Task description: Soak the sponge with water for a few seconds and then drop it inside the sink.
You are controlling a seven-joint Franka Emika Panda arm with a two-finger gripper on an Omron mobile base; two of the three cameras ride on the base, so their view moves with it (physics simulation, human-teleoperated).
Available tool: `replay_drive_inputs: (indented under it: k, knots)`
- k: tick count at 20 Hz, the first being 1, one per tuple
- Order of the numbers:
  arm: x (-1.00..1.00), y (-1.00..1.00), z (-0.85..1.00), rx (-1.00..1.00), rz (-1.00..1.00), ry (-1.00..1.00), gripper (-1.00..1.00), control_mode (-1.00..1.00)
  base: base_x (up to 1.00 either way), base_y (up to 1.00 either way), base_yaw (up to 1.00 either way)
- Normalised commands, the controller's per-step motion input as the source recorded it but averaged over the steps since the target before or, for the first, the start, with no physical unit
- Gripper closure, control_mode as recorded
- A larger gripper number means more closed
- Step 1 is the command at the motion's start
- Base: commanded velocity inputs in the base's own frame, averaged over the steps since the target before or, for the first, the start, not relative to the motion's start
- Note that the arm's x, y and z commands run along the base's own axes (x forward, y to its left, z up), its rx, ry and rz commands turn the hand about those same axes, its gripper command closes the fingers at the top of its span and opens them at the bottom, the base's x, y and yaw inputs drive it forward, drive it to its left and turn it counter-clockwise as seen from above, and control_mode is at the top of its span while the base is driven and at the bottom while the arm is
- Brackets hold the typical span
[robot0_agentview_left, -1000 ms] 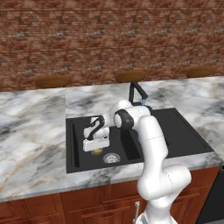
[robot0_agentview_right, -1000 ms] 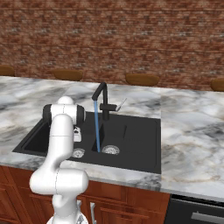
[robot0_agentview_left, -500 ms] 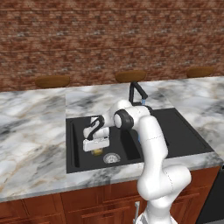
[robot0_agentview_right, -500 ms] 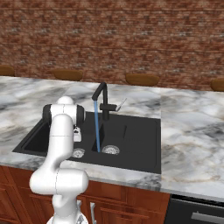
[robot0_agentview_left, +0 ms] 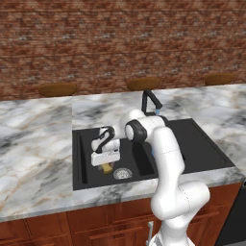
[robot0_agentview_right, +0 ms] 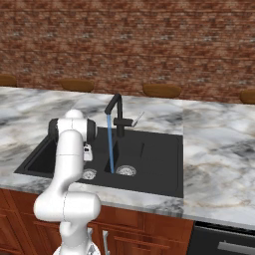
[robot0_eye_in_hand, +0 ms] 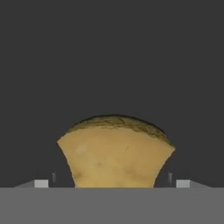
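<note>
The black double-basin sink [robot0_agentview_left: 78, 158] is set in the marble counter. My gripper [robot0_agentview_left: 106, 164] hangs low in its left basin, pointing down, jaws open. The small yellow sponge [robot0_agentview_left: 106, 168] sits just under the hand, beside the left drain [robot0_agentview_left: 122, 173]. In the hand view the sponge [robot0_eye_in_hand: 116, 153] lies between my two fingertips [robot0_eye_in_hand: 41, 183] with a gap on each side, dark basin floor behind it. Whether it rests on the floor I cannot tell. A thin blue stream of water [robot0_agentview_right: 110, 144] runs from the black faucet [robot0_agentview_right: 115, 107] to the right of my hand [robot0_agentview_right: 87, 152].
Marble counter [robot0_agentview_left: 33, 144] spreads on both sides of the sink, with a brick wall behind. The divider [robot0_agentview_left: 144, 161] separates the two basins. A second drain [robot0_agentview_right: 126, 171] lies where the stream lands. Wooden cabinets [robot0_agentview_left: 96, 223] run below the counter's front edge.
The jaws have parted from shut to wide and let go of the sponge, which shows slightly lower under the hand. The arm has hardly moved and the water keeps running.
</note>
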Motion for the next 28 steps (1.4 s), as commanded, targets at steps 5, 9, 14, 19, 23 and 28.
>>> replay_drive_inputs:
  k: [5, 9, 14, 19, 23, 28]
  knots:
    - [-0.23, 0.0, 0.33, 0.0, 0.0, -0.01, -1.0, -1.0, 0.0, 0.0, 0.0]
    - [-0.59, -0.01, 0.39, 0.0, 0.0, -0.06, -1.0, -1.0, 0.0, 0.0, 0.0]
    - [-0.56, -0.11, 0.51, 0.03, 0.0, -0.05, -1.0, -1.0, 0.0, 0.0, 0.0]
    - [-0.25, -0.27, 0.65, 0.07, -0.02, -0.08, -1.0, -1.0, 0.0, 0.0, 0.0]
    - [-0.12, -0.23, 0.63, 0.08, -0.01, -0.15, -1.0, -1.0, 0.0, 0.0, 0.0]
    - [-0.21, -0.08, 0.63, 0.06, 0.0, -0.14, -1.0, -1.0, 0.0, 0.0, 0.0]
